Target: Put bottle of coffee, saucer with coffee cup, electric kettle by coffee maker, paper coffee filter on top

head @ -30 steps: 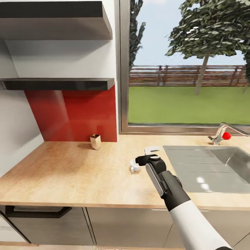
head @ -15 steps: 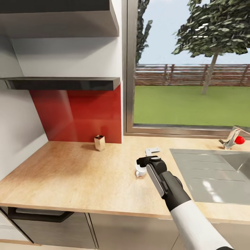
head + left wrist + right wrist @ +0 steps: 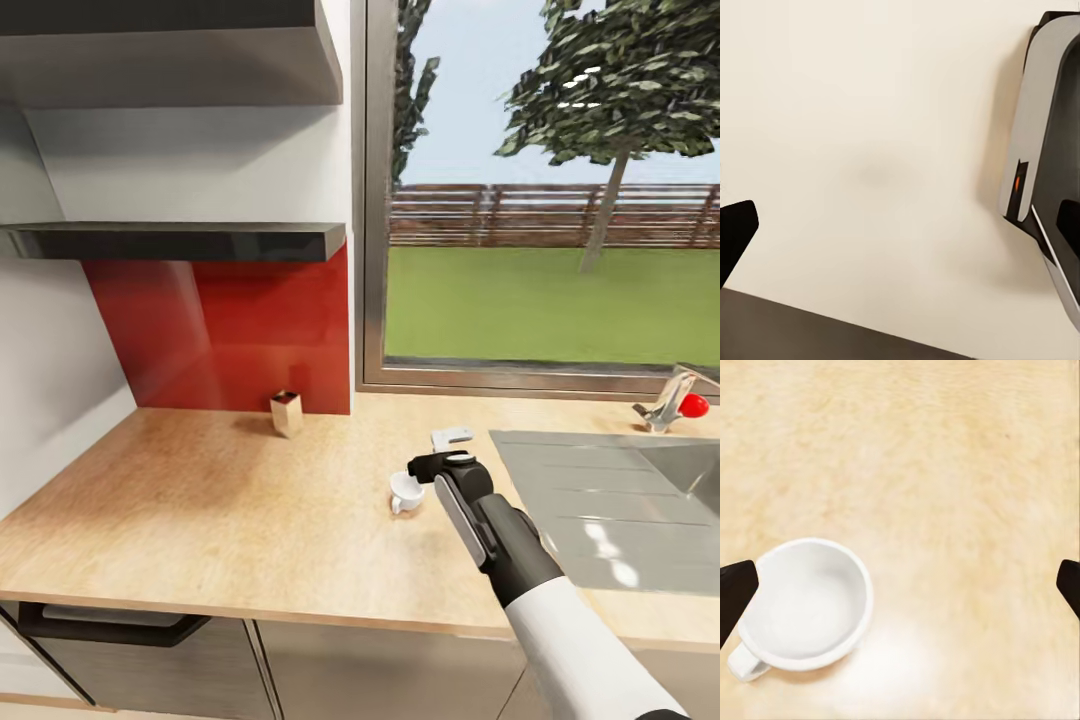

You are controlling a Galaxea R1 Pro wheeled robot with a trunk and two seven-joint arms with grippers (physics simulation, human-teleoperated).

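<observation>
A white coffee cup (image 3: 402, 490) stands upright on the wooden countertop (image 3: 220, 500), its handle toward the front. In the right wrist view the cup (image 3: 806, 604) sits below the gripper, close to one black fingertip (image 3: 735, 592). My right gripper (image 3: 432, 466) hovers just right of the cup and is open (image 3: 900, 589), with nothing between its widely spread fingers. My left gripper (image 3: 900, 229) is open too, facing a plain cream surface beside a grey and black part of the robot (image 3: 1042, 172).
A small tan box (image 3: 286, 412) stands by the red backsplash (image 3: 240, 330). A steel sink (image 3: 600, 500) with a red-knobbed faucet (image 3: 680, 405) lies to the right. Two dark shelves (image 3: 180, 240) hang above the counter's left part, beside a window (image 3: 540, 200).
The whole view shifted a little at first. My right gripper has drawn back to the right of the cup, which now stands free on the counter.
</observation>
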